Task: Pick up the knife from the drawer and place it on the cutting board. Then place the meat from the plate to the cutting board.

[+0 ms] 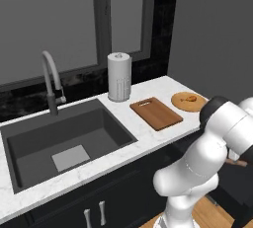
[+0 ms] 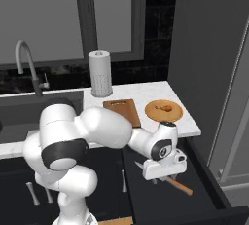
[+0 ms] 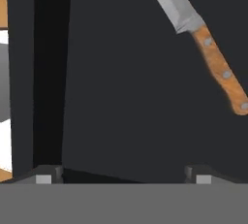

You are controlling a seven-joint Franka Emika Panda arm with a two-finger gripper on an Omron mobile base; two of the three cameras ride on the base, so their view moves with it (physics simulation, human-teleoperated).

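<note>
Your pincer hung spread wide, empty, over the open drawer; knife lay on the drawer floor, up and right of your fingertips | meat sat on plate; cutting board on worktop

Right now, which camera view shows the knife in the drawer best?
The hand view: the knife lies on the dark drawer floor, blade and riveted wooden handle both clear, ahead of the open tool. The right base view shows only its two ends past the hand. The left base view shows at most a brown sliver by the arm.
</note>
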